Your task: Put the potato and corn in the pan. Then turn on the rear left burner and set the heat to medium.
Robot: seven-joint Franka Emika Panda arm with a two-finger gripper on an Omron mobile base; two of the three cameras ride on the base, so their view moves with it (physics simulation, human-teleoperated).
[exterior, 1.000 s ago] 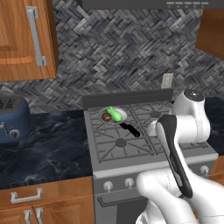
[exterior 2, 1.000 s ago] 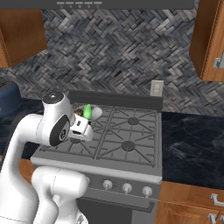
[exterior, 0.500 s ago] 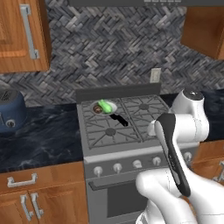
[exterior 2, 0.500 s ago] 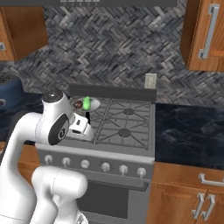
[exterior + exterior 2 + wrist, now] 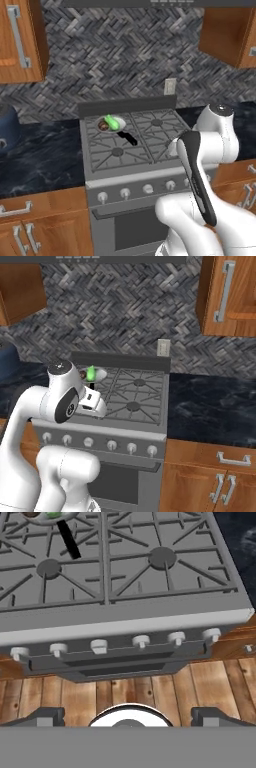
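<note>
The small silver pan [image 5: 111, 124] sits on the stove's rear left grate, its black handle [image 5: 129, 138] pointing toward the front. Inside it lie the brown potato [image 5: 103, 126] and the green corn [image 5: 112, 121], side by side. The pan covers the rear left burner. In the right base view the corn [image 5: 91, 374] shows just past my arm's wrist. My gripper [image 5: 129, 716] is open, with nothing between its fingertips [image 5: 47, 714]. It hangs low in front of the stove and looks at the row of knobs [image 5: 99, 645]. The pan's rim [image 5: 52, 516] lies at the top left of the hand view.
Six knobs line the stove's front panel [image 5: 148, 188] above the oven door. Dark stone counters [image 5: 40, 160] flank the stove. A blue-grey appliance [image 5: 7, 125] stands at the far left. Wooden cabinets [image 5: 220, 296] hang above, and drawers [image 5: 215, 471] sit below.
The whole picture has shifted, so the base has driven and more of the stove's front shows. Pan, potato and corn stay put. The gripper stays open.
</note>
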